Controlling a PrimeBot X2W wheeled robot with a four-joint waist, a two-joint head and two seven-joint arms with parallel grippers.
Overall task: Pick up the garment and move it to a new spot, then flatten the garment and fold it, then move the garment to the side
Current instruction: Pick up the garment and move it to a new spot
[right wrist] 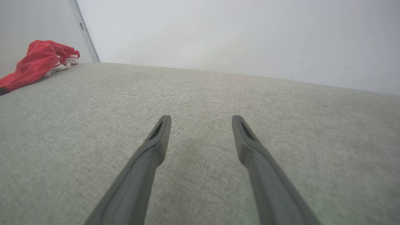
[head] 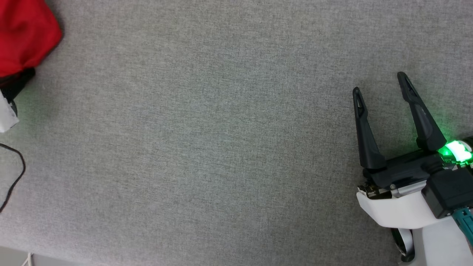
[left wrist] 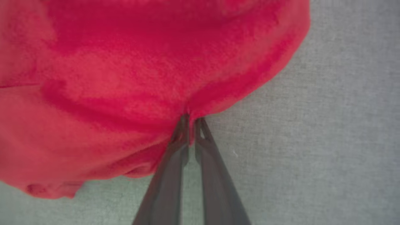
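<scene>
A grey fabric surface [head: 221,147] spreads across the whole scene. The garment [head: 22,33] lies bunched at its far left, red cloth crumpled. The right gripper [head: 380,83] hovers at the near right, well apart from it, fingers spread wide over bare fabric. The left gripper [left wrist: 191,120] pinches the garment's edge, fingers nearly together. A thin black cable [head: 16,173] loops at the left.

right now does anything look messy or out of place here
The garment lies crumpled in a heap at the far left of the grey surface, its edge pinched in the left gripper. Nothing else stands out.
</scene>
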